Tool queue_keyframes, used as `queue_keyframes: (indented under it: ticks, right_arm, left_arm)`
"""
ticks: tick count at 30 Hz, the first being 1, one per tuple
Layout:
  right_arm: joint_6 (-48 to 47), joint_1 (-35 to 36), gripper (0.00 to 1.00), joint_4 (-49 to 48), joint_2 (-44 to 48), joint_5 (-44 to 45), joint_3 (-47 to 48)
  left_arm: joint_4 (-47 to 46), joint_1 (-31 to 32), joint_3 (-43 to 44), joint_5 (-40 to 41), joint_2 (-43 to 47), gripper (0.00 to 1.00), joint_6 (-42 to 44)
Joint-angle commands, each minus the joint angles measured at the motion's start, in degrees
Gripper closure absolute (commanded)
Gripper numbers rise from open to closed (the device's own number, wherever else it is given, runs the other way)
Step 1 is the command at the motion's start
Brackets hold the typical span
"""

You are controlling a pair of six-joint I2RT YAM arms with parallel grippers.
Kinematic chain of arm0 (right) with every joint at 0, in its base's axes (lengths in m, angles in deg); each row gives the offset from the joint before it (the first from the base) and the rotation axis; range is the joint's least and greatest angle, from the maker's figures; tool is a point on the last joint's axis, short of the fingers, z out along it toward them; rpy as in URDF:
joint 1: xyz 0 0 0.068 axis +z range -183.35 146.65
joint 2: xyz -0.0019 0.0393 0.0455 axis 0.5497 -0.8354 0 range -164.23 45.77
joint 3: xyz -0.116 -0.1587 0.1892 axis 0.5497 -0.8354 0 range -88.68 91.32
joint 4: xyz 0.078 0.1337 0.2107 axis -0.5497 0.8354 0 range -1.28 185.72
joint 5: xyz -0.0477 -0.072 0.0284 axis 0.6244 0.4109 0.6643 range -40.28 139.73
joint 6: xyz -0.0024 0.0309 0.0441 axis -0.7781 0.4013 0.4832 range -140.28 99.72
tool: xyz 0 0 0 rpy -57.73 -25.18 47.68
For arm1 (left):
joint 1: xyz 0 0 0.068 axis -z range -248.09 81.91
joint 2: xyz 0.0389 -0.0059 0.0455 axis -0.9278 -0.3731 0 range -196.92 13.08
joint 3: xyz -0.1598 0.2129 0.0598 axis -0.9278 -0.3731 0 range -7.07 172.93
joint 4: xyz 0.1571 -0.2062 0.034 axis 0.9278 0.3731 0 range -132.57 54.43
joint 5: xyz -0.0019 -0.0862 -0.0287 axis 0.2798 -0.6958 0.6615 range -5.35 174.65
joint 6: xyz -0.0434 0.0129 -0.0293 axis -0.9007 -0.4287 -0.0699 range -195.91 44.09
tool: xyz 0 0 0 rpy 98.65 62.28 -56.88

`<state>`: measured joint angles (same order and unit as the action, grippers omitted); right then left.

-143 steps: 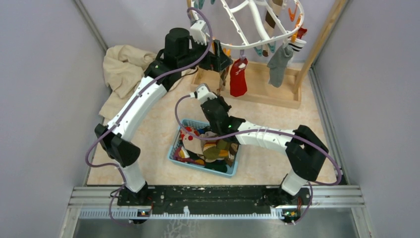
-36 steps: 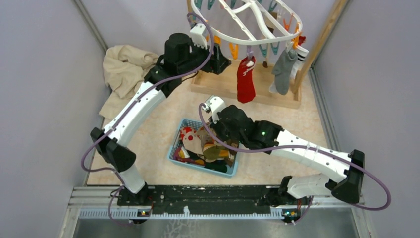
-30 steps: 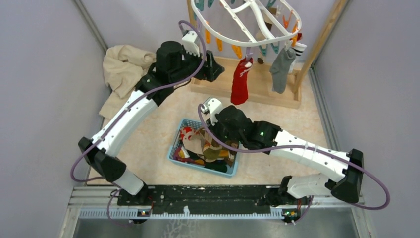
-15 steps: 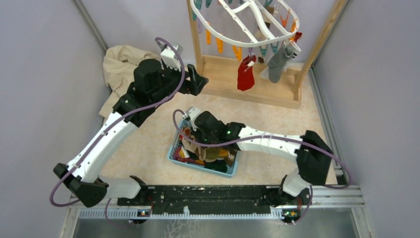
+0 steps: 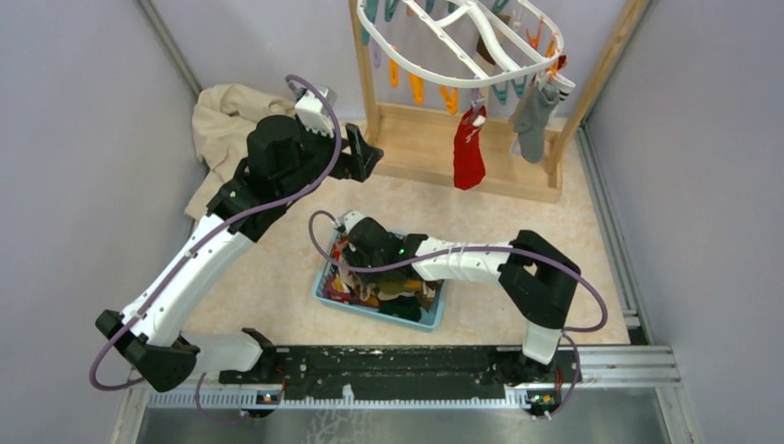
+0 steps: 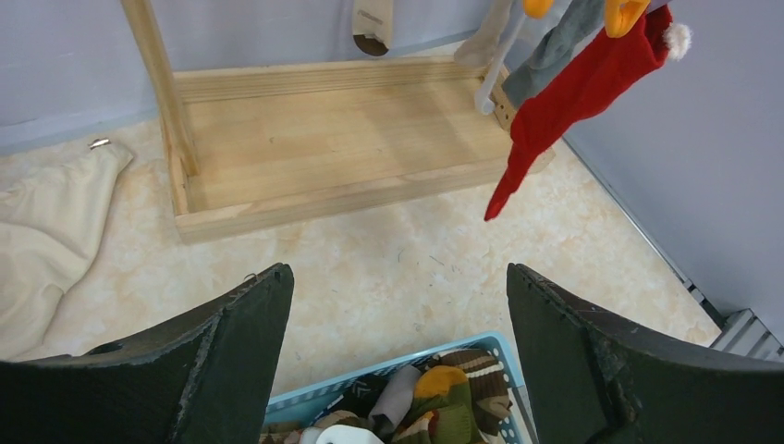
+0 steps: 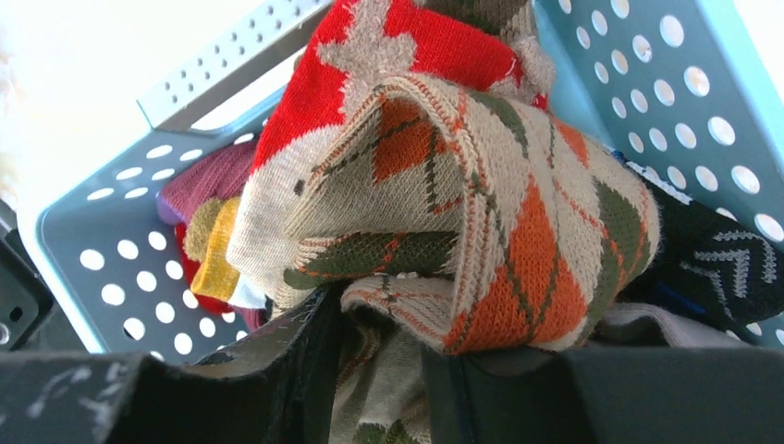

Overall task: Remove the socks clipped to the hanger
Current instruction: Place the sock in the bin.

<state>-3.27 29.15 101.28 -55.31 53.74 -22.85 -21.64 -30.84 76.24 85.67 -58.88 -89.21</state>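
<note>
Plain red fabric sock (image 6: 573, 102) hangs vertically from the white plastic oval hanger (image 5: 433, 74), ahead-right of the nearer, wide-open left gripper (image 6: 398, 277); right gripper (image 7: 379, 370) partly open.

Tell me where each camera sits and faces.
Top external: overhead behind the bases, looking down; both arms show.
Left wrist: on the left hand, facing the rack base and red sock; open fingers flank.
Right wrist: on the right hand, facing down into the basket; fingers at bottom.
Shared: the basket is in all three.
</note>
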Motion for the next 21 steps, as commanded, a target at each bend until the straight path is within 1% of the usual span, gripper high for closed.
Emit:
queue_keyframes:
  ticks: [1, 3, 5, 11, 14, 18, 21]
  right_arm:
    - [1.2, 0.8, 0.62, 4.2, -6.6, 3.5, -1.1]
    - [0.8, 1.3, 0.6, 5.8, -4.7, 5.6, -1.2]
    - [0.1, 1.3, 0.55, 6.3, -0.8, 6.3, -1.9]
    - [-1.3, 1.3, 0.39, 7.9, 13.4, 4.8, -1.3]
    - [-1.7, 1.3, 0.34, 9.1, 19.3, 4.1, -0.2]
    - [-1.7, 1.3, 0.32, 12.1, 22.3, 5.4, 1.0]
    - [-1.4, 1.3, 0.32, 13.2, 22.7, 7.6, -0.2]
  left_arm:
    - [0.0, 0.2, -0.5, 0.7, 1.3, 0.09, 0.3]
    - [0.0, 0.2, -0.5, 0.7, 1.4, 0.09, 0.4]
    - [0.0, 0.2, -0.5, 0.8, 1.4, 0.09, 0.5]
    - [-0.3, 0.2, -0.3, 0.8, 1.2, 0.09, 0.6]
    - [-0.3, 0.3, -0.1, 0.7, 1.1, 0.09, 0.6]
    - [-0.2, 0.2, 0.2, 0.4, 1.0, 0.09, 0.4]
    - [-0.2, 0.2, 0.2, 0.3, 0.9, 0.09, 0.3]
